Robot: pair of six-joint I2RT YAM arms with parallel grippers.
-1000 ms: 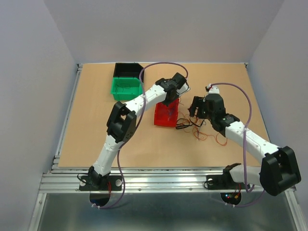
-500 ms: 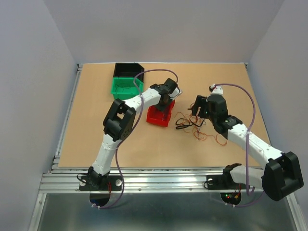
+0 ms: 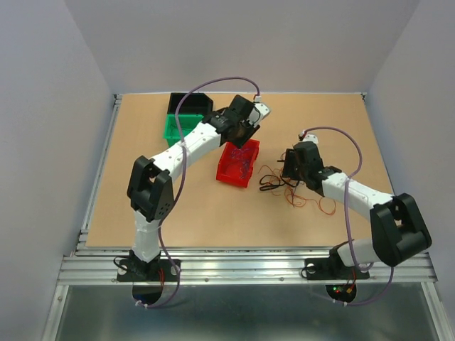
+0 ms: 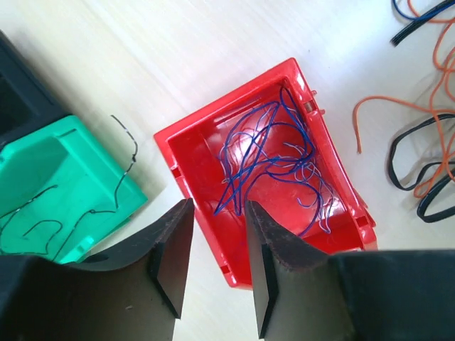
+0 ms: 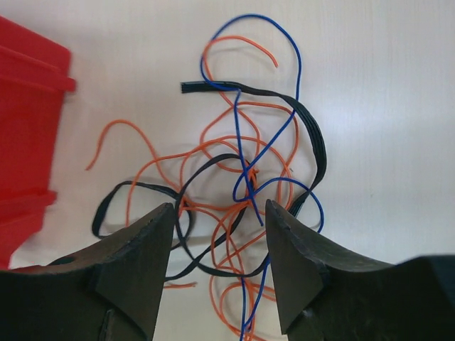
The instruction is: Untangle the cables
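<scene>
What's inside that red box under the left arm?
The red box holds a loose tangle of thin blue wires. Part of it is hidden behind the left gripper.

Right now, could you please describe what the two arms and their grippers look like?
The left arm and right arm have white shells with bulky black joint housings. A thick lilac cable arcs along each one. The left gripper and right gripper each have two flat, matte black fingers tapering to blunt tips. No markings or sleeves are visible.
</scene>
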